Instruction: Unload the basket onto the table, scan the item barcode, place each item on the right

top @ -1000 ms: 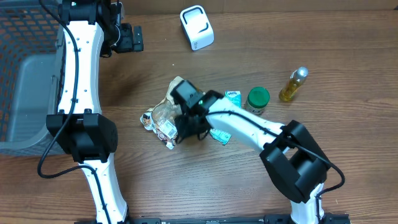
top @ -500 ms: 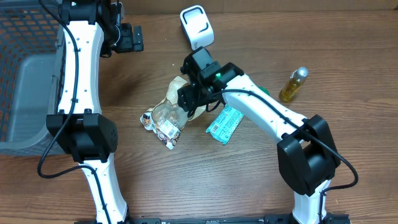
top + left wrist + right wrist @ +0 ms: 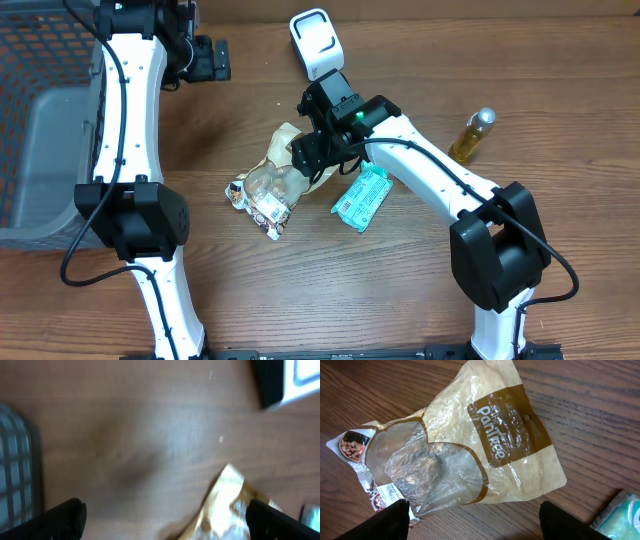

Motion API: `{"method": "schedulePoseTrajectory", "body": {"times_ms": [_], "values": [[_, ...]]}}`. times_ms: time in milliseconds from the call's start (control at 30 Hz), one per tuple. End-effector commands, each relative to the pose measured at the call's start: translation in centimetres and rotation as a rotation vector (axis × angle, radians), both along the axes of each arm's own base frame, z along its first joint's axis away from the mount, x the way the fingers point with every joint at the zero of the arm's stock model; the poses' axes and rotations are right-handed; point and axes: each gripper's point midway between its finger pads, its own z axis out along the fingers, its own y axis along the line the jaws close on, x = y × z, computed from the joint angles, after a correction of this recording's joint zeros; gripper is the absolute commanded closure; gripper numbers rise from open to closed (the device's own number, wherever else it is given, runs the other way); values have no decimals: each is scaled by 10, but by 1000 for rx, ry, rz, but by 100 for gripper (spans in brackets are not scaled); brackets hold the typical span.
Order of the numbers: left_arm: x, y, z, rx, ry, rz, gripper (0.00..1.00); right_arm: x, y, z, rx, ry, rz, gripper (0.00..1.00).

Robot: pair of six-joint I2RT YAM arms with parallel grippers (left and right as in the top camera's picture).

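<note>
A tan and clear bread bag lies mid-table, with its own printed bottom at the near-left end. To its right lies a green packet, its barcode label facing up. The white scanner stands at the back. My right gripper hovers over the bag's right side. It is open and holds nothing. The right wrist view shows the bag spread beyond the right gripper, and the green packet's corner at the lower right. My left gripper is open at the back left, far from the items.
A grey mesh basket fills the left side. A bottle of yellow liquid stands at the right. In the left wrist view the open left gripper frames bare wood, with the bag's tip, the scanner and the basket's edge around it.
My right gripper has opened and moved from the near side of the bag toward the back. The green packet now lies uncovered on the table. The left arm has not moved.
</note>
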Motion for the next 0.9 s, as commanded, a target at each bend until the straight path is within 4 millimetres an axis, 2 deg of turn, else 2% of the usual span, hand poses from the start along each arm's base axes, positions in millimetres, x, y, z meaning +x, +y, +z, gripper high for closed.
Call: {"method": "schedulePoseTrajectory", "body": {"times_ms": [0, 33, 67, 100, 133, 167, 233, 333, 367, 400, 433, 467, 567, 800, 867], "values": [[14, -1, 15, -4, -84, 2, 0, 4, 0, 11, 14, -28, 3, 19], [18, -4, 17, -23, -99, 0, 0, 4, 0, 11, 15, -29, 3, 19], [12, -15, 16, -96, -72, 16, 0, 4, 1, 11, 16, -30, 3, 20], [-4, -29, 12, -188, 4, 30, 0, 5, 1, 11, 16, -30, 3, 19], [-16, -33, 8, -212, 57, 25, 0, 5, 1, 11, 15, -31, 3, 20], [-25, -33, 5, -213, 100, 32, 1, 4, 1, 11, 15, -30, 3, 19], [-24, -30, 2, -193, 100, 29, 0, 4, 1, 11, 15, -30, 3, 20], [-45, -33, -3, -209, 188, 33, 0, 5, 1, 11, 18, -35, 3, 19], [-51, -33, -4, -209, 214, 36, 23, 6, 1, 11, 19, -36, 3, 19], [-60, -33, -5, -207, 251, 40, 64, 6, 1, 11, 19, -36, 3, 19], [-68, -32, -7, -196, 287, 45, 84, 5, 1, 11, 19, -35, 3, 19], [-72, -29, -8, -179, 303, 52, 89, 6, 1, 11, 19, -36, 3, 19], [-78, -24, -10, -150, 330, 71, 96, 8, 3, 12, 26, -47, 3, 19], [-85, -35, -15, -184, 364, 56, 96, 9, 4, 13, 30, -52, 3, 19], [-96, -35, -14, -183, 382, 59, 96, 9, 4, 13, 30, -51, 3, 18]]}}
